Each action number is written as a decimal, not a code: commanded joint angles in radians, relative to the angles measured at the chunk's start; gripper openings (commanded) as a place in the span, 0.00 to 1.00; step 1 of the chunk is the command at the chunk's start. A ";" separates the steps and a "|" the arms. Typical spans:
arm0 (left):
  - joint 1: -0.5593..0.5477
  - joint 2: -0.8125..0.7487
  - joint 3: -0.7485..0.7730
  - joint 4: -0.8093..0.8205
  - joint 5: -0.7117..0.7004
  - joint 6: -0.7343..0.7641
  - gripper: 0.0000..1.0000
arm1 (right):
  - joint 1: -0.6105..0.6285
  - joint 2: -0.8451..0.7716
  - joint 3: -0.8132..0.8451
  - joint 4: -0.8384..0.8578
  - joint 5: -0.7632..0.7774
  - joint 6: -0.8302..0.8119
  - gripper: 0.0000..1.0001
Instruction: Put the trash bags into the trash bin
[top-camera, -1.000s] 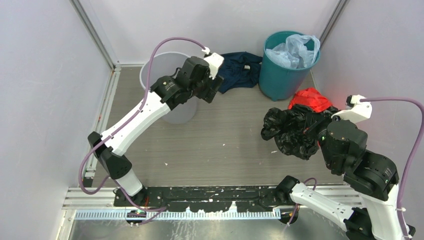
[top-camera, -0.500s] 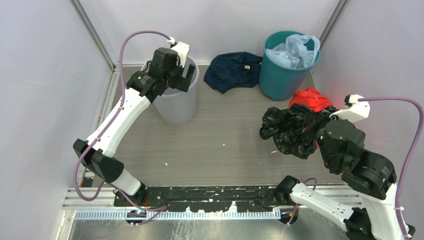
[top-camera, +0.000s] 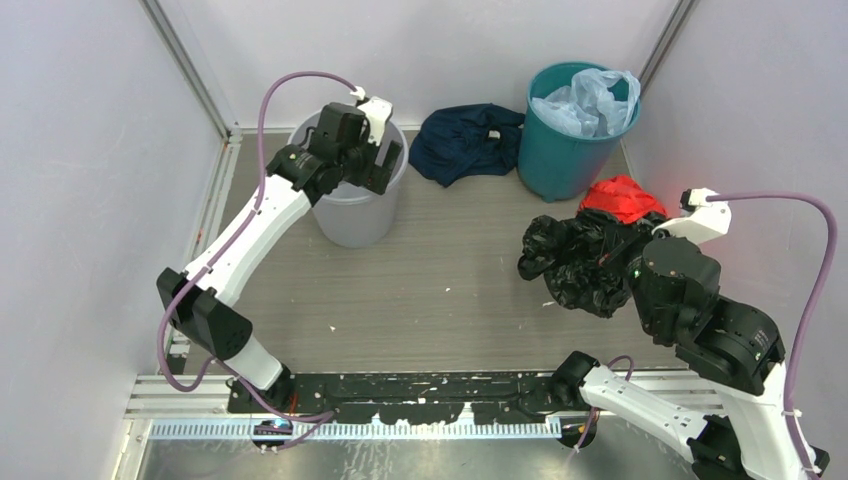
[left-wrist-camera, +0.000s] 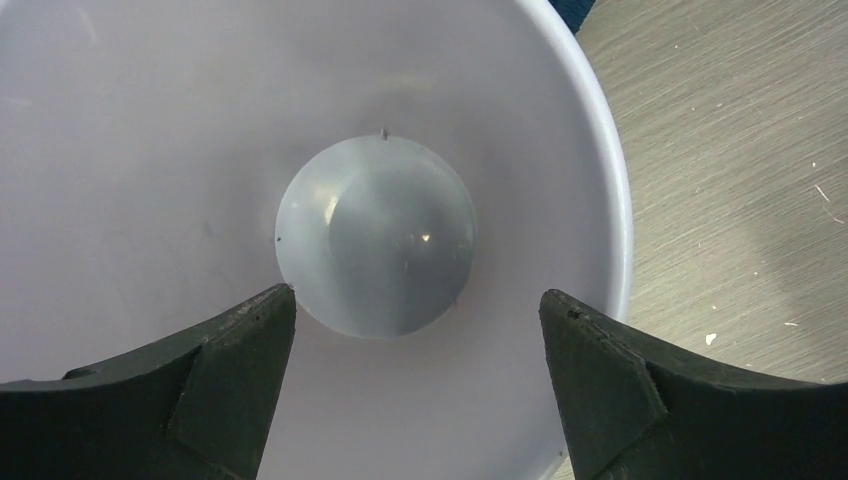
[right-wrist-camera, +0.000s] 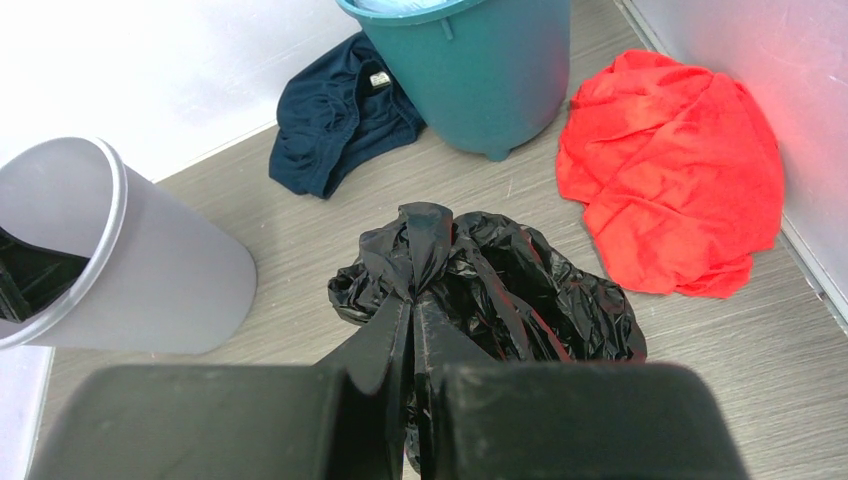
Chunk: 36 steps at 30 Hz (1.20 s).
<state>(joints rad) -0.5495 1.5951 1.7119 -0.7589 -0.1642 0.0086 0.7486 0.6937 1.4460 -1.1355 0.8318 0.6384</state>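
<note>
My right claw (right-wrist-camera: 413, 305) was clamped on a gathered fold at the top of the black trash bag (right-wrist-camera: 520, 300). The bag sat bunched at the right side of the bench (top-camera: 450, 290), just beside the red cloth (top-camera: 620, 197) and well apart from the grey trash bin (top-camera: 352, 218) at the far left. I could not tell whether the bag was clear of the bench. My left claw (left-wrist-camera: 415, 295) hung at the bin's mouth, fingers wide apart, holding nothing, and the bin looked empty inside. I judged the bag light, soft and slippery, and likely to billow and drape over the rim. A pinch on a thick gathered bunch seemed the safest hold, since a single layer could slide out or tear.
</note>
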 joint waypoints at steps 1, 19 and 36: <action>-0.003 -0.044 0.011 0.019 0.025 0.006 0.93 | -0.001 0.004 -0.002 0.052 0.004 0.012 0.09; -0.002 -0.086 0.098 -0.055 0.018 0.037 0.94 | -0.002 0.020 -0.029 0.081 -0.015 0.020 0.09; -0.003 -0.013 0.037 -0.058 0.088 0.021 0.92 | -0.002 0.019 -0.046 0.089 -0.021 0.030 0.09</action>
<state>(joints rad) -0.5495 1.5539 1.7622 -0.8421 -0.0986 0.0326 0.7486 0.7074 1.4021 -1.0943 0.8013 0.6540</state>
